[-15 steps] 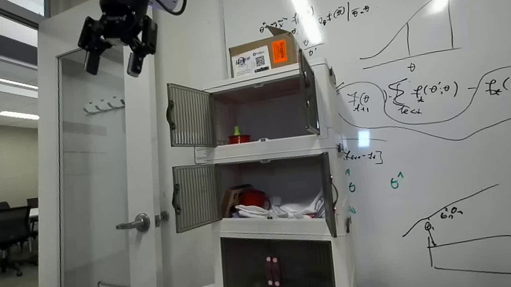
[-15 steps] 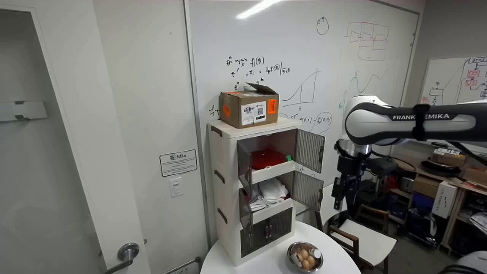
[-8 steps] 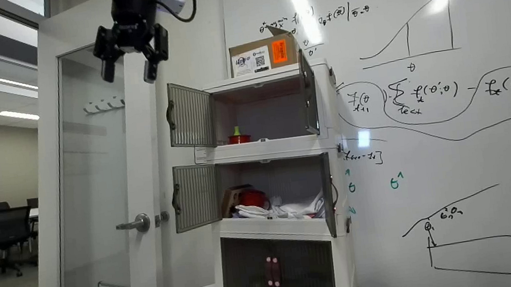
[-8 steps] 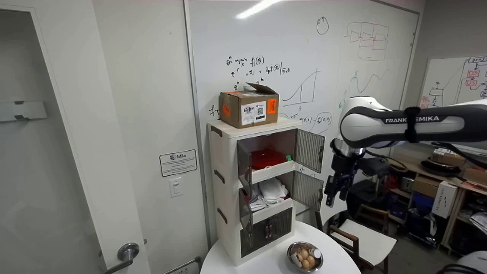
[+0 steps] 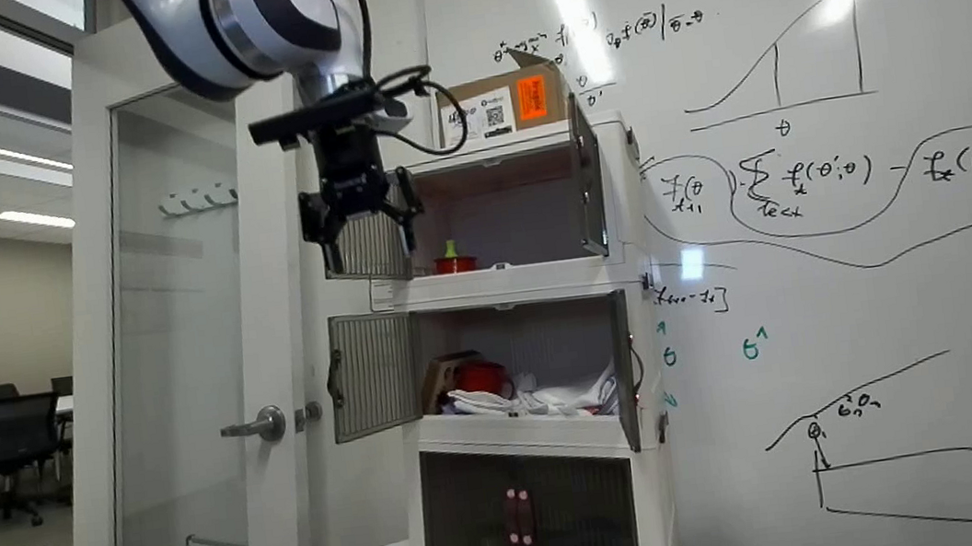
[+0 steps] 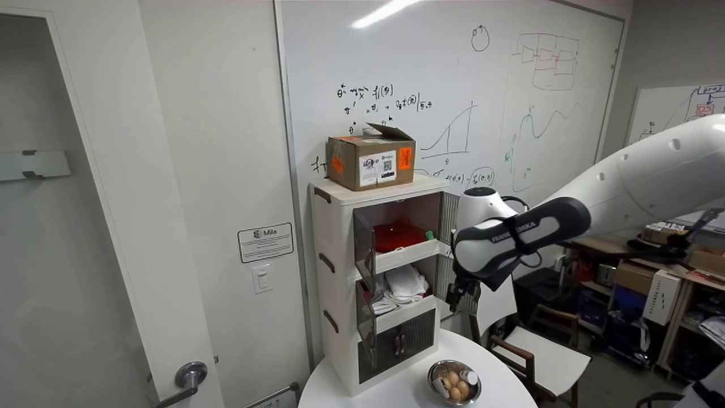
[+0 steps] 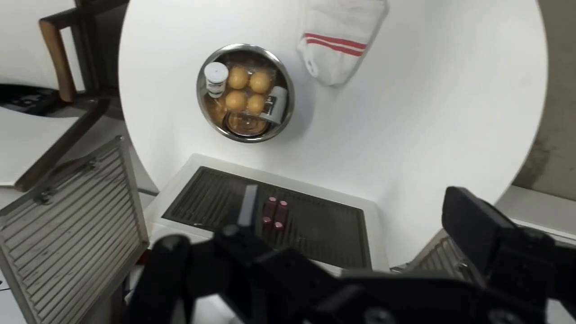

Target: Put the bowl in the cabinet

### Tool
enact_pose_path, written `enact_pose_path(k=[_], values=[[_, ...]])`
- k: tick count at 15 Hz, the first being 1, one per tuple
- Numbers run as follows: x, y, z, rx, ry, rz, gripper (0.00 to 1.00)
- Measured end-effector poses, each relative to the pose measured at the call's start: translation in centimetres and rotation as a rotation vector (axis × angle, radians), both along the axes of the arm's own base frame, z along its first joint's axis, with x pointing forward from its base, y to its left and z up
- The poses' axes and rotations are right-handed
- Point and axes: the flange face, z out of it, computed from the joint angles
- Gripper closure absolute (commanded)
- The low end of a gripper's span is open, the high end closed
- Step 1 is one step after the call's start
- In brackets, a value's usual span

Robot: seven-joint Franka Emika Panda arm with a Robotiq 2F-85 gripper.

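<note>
No small white bowl shows in any view now. The tall white cabinet (image 5: 506, 283) stands on a round white table and also shows in an exterior view (image 6: 340, 255). The doors of its upper and middle compartments stand open. Its lower dark glass doors (image 7: 333, 231) are shut in the wrist view. My gripper (image 5: 372, 254) is open and empty, pointing down in front of the upper swing door (image 5: 366, 237). In an exterior view the gripper (image 6: 453, 300) is partly hidden behind the arm. In the wrist view its fingers stand wide apart.
The upper compartment holds a red item (image 6: 396, 237). The middle one holds white cloths (image 5: 557, 394) and a red pot (image 5: 482, 377). A cardboard box (image 6: 371, 161) sits on top. A steel container (image 7: 291, 96) with eggs and a red-striped cloth (image 7: 335, 63) lie on the table (image 7: 427, 90).
My arm has moved toward the cabinet: the gripper has gone right and down in an exterior view, leftward in the opposite exterior view. It stays open. The cabinet and its contents have not moved.
</note>
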Motion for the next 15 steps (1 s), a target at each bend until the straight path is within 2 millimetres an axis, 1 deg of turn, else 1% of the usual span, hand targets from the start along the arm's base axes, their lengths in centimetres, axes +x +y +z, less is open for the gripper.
enact_pose_path(k=[3,7,10,15], values=[[2.8,-0.7,-4.4,-0.071,-0.017,-0.023,0.0],[5.6,-1.0,-9.3,-0.023,-0.069,-0.125,0.0],[6.8,-0.7,-13.6,-0.004,-0.034,-0.183,0.0],[7.6,-0.6,-20.9,-0.009,0.081,-0.167,0.0]])
